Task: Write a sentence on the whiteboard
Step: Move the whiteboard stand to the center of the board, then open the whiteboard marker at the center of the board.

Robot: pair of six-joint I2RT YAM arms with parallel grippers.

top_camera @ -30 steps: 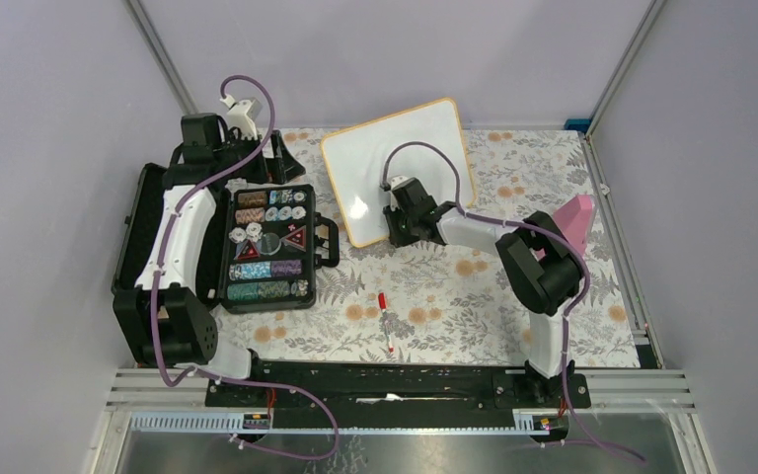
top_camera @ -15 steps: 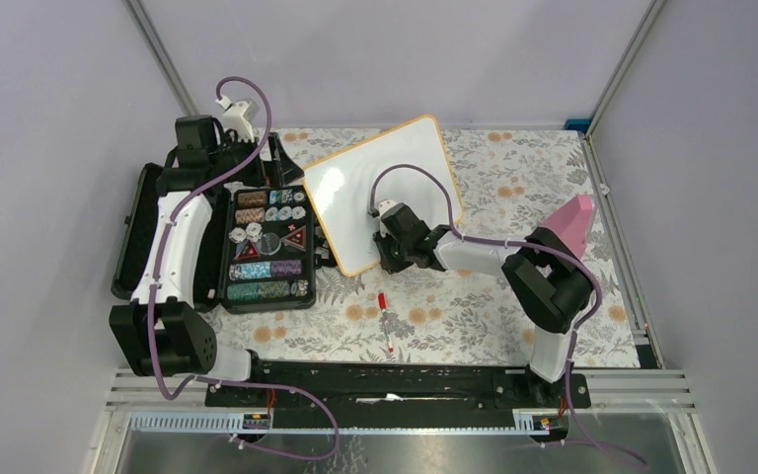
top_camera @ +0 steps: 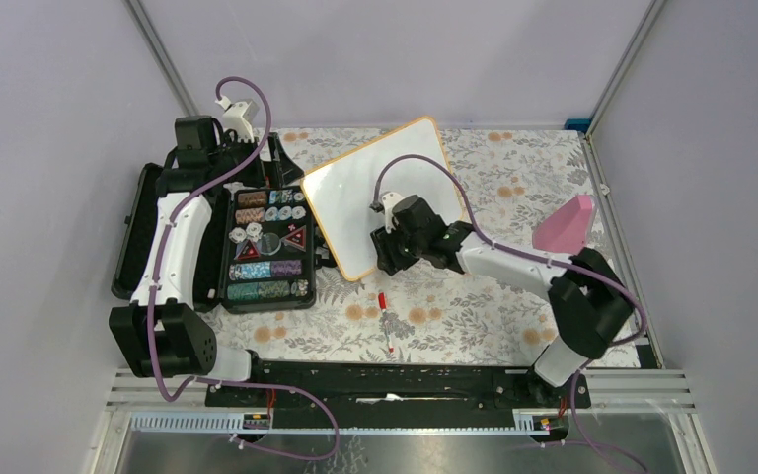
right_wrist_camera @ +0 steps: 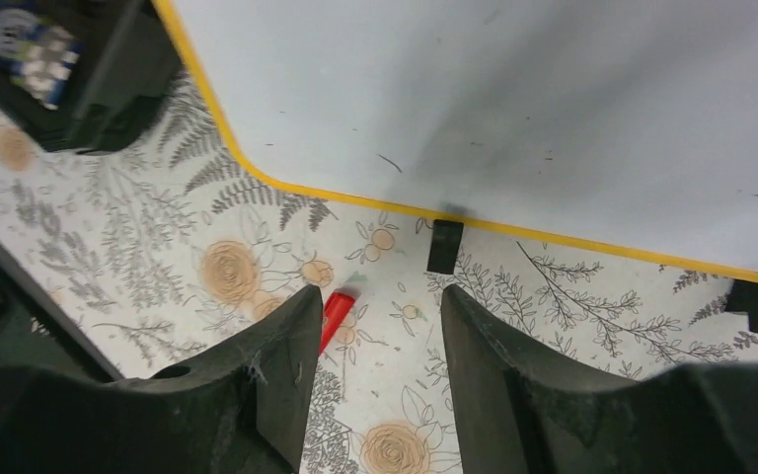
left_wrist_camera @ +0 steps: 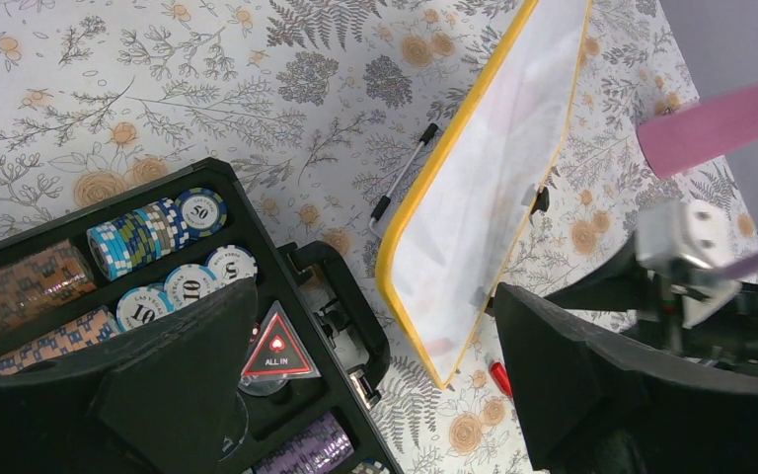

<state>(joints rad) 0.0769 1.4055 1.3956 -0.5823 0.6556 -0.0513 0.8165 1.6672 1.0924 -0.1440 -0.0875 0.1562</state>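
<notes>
The whiteboard [top_camera: 380, 193], blank white in a yellow-tan frame, lies askew on the flowered mat [top_camera: 474, 306], its near-left corner by the chip case [top_camera: 266, 247]. It also fills the top of the right wrist view as the whiteboard [right_wrist_camera: 513, 99] and shows as the whiteboard [left_wrist_camera: 493, 188]. My right gripper [top_camera: 387, 262] hovers just off its near edge. The right gripper [right_wrist_camera: 380, 301] is open with only mat between the fingers. A red-capped marker [top_camera: 385, 321] lies on the mat below it. My left gripper [left_wrist_camera: 375, 301] is wide open and empty above the case's far end.
The open black chip case [left_wrist_camera: 158, 296] holds several stacks of chips and sits left of the board. A pink object [top_camera: 565, 225] stands at the right of the mat. Two black clip feet [right_wrist_camera: 444, 245] stick out under the board's near edge.
The whiteboard was swung and dragged left toward the chip case. The right gripper then opened, let go of its edge and backed slightly off. The left gripper opened a little wider.
</notes>
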